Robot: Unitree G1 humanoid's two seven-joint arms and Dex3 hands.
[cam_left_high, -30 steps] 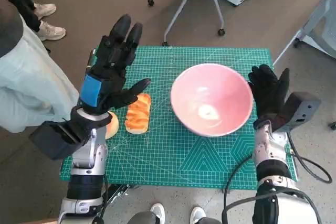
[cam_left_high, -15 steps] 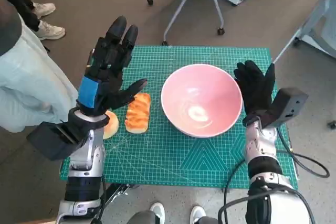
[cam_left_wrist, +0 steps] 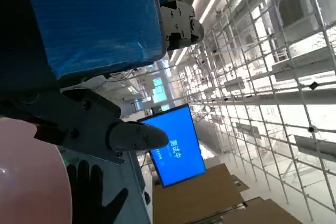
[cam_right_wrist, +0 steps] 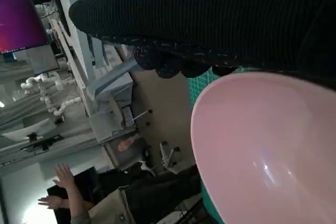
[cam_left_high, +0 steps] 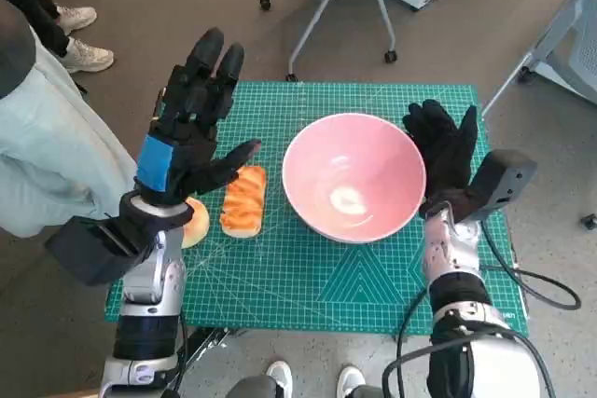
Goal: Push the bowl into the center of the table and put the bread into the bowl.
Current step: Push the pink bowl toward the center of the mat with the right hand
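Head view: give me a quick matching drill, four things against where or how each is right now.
Things:
1. bowl
2. bread
3. left hand
4. right hand

States:
A. flat against the pink rim on the robot's right side
B. lying on the green mat, between the raised hand and the bowl
C. raised above the mat's left part, fingers spread, holding nothing
D. upright near the middle of the mat, with nothing in it

Pairs: 1-D, 2-B, 3-C, 4-A
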